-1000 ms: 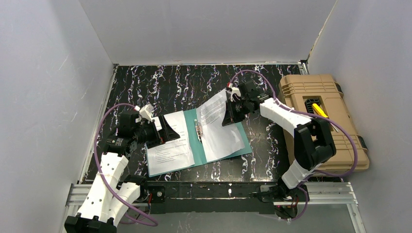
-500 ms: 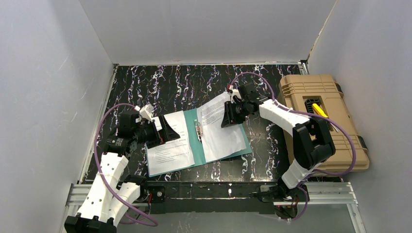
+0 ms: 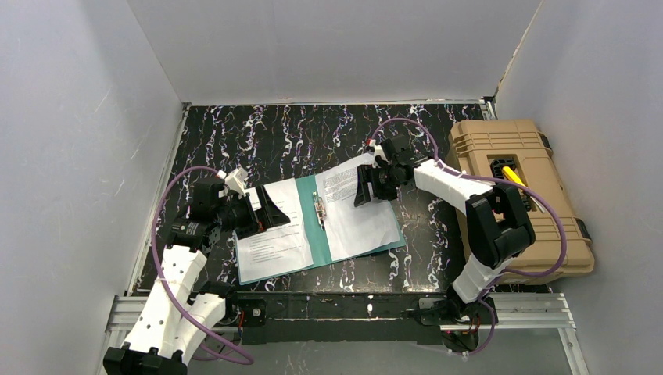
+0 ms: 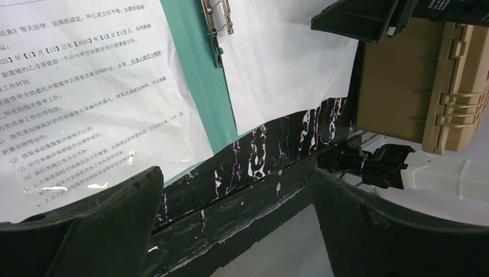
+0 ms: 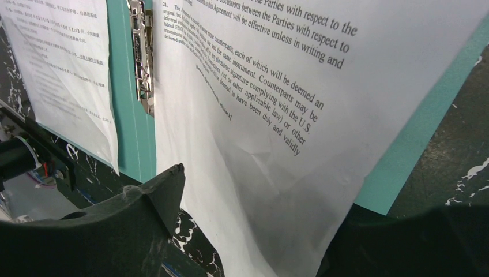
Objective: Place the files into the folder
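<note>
Overhead view of a dark marbled table point(image 3: 258, 133) boxed in by white walls. Near the middle, a teal folder point(image 3: 307, 219) spread open and flat, with a metal clip point(image 3: 319, 209) along the inner spine. On the folder's left half, a left-hand sheet point(image 3: 274, 238) of white paper printed with black text, lying flat with a thin teal strip showing along its near edge. On the right half, a right-hand sheet point(image 3: 356, 219), also printed, lying skewed so that its far corner pokes out beyond the folder's far edge onto the table, with teal showing past its right side. Neither sheet tucked under the clip. Left gripper point(image 3: 270, 209) well above the far-left part of the left-hand sheet, jaws spread as wide as they go, nothing between them. Right gripper point(image 3: 366, 187) over the far part of the right-hand sheet, its dark fingers point(image 5: 115, 231) standing well apart with the paper beneath and nothing pinched; cannot tell whether the tips touch the page. Along the table's right edge, a closed tan toolbox point(image 3: 559, 234), well apart from the folder.
</note>
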